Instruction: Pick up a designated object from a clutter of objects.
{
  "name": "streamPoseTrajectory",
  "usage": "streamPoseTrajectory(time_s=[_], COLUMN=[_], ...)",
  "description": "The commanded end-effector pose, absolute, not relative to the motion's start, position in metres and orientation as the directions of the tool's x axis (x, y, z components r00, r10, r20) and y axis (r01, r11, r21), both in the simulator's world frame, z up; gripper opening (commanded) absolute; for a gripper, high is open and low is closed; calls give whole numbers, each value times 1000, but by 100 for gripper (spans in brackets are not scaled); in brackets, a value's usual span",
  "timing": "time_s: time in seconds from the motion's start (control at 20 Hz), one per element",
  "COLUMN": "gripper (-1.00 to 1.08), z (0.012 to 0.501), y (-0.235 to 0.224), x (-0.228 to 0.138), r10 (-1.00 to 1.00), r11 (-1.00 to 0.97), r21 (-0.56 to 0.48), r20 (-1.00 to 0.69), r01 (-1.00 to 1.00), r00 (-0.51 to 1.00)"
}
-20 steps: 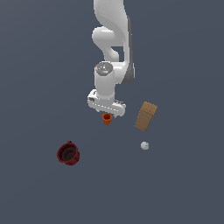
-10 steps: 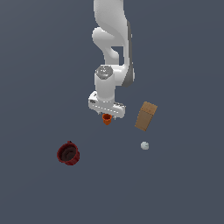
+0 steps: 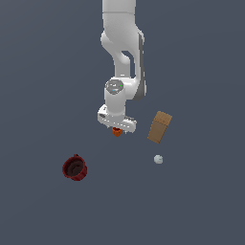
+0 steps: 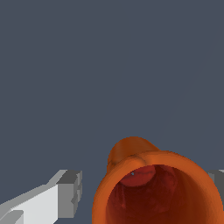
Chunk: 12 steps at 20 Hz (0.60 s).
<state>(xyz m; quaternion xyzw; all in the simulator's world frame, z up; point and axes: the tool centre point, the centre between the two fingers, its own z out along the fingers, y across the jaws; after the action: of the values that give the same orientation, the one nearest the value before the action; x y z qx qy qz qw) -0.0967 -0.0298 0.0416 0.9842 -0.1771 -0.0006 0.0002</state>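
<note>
Step in hand: the grasp, with the lift yet to come, as I judge it; gripper [image 3: 117,130] sits low over the small orange cup [image 3: 116,132], centre of the exterior view; cup only partly hidden under the hand there. Wrist view: cup [image 4: 155,188] mouth-on between two grey fingers [image 4: 70,192], one each side; a visible gap on the near side, so fingers look parted around it, not clamped; contact on the far side cannot be told. Next move calls for full closure on the cup wall, then a straight lift; tapered wall may slip. Brown box [image 3: 160,127], white ball [image 3: 158,159], dark-red cup [image 3: 74,168] stand well apart.
</note>
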Motion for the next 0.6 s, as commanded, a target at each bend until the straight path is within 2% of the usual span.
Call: streamPoseTrajectory(time_s=[0.0,0.05,0.55], gripper=[100,-100,-100], z=[39,39,40], y=[-30,-30,-30], x=[-96,-96,-96], r10=[-349,-349,-348], r11=[-937,-937,-937], r21=[0,0,-1], r20=[0,0,2], r01=[-349,-349,-348], r00=[937,937,937])
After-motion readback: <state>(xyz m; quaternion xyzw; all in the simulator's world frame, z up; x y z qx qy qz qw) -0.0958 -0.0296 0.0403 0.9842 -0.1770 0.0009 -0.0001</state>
